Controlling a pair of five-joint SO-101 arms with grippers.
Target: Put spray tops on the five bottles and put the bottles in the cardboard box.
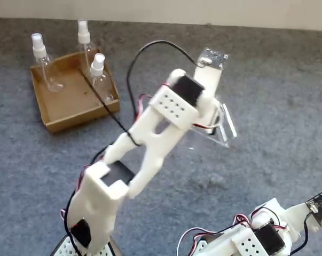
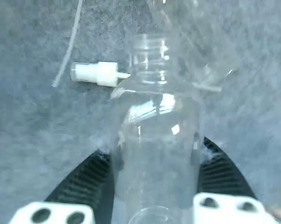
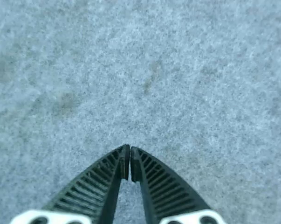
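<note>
Overhead, the left arm (image 1: 150, 138) spans the carpet (image 1: 267, 80) beside the cardboard box (image 1: 80, 118) holding 3 capped bottles (image 1: 100, 77). A loose spray top (image 2: 96, 73) lies on the carpet. The left gripper (image 2: 154, 154) clamps an uncapped bottle (image 2: 154, 107); the right gripper (image 3: 130, 163) is pinched closed, empty.

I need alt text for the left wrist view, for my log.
The left gripper holds a clear bottle between its black fingers, the neck open with no top on it. Beside the neck, a white spray top lies on its side on the grey mat.
</note>
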